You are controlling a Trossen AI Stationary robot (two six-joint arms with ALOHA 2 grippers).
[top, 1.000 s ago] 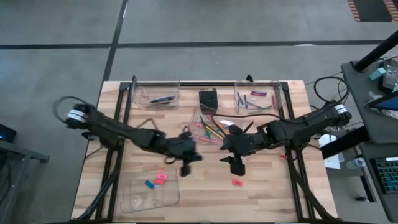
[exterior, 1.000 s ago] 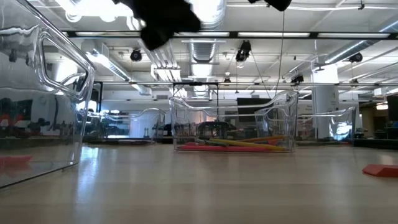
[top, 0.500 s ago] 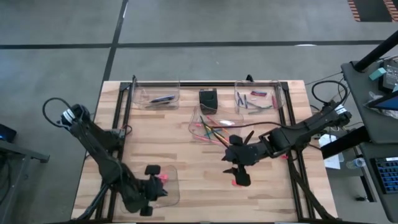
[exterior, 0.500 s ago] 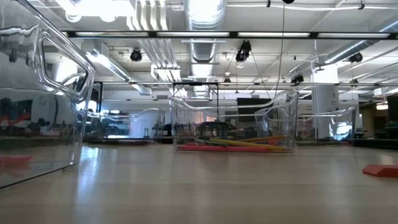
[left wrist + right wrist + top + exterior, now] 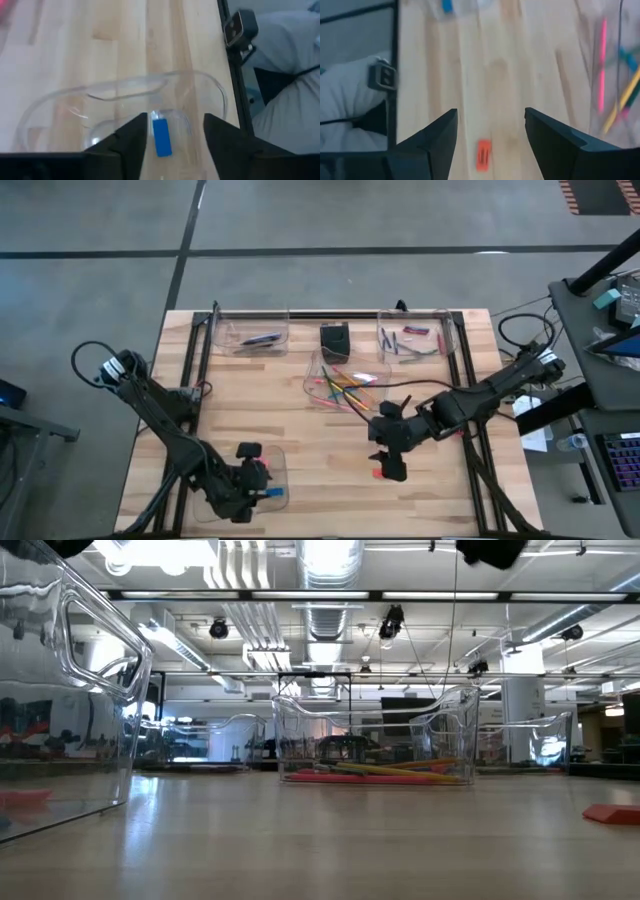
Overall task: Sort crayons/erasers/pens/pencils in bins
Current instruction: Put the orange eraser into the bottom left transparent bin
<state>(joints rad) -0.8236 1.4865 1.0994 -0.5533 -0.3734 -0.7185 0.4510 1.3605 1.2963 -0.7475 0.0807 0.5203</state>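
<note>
Right end effector [image 5: 388, 463] spread wide over red eraser [image 5: 483, 154] on surface. Centre it, then drop straight. Left end effector [image 5: 172, 135] released above blue eraser [image 5: 161, 137].

R wrist cam: right gripper [image 5: 490, 150] fingers spread wide, above bare table [image 5: 520, 60].
Red eraser [image 5: 483, 154] flat on wood btwn the two fingers [image 5: 427, 142], no contact. Pink pencil [image 5: 601, 65] + orange pencil [image 5: 621, 102] off to one side. Blue eraser [image 5: 447, 5] well beyond.

The high view looks straight down on the whole table [image 5: 330, 430]. The low view sits at tabletop height, facing the room. Both share the centre bin [image 5: 375, 740].
</note>
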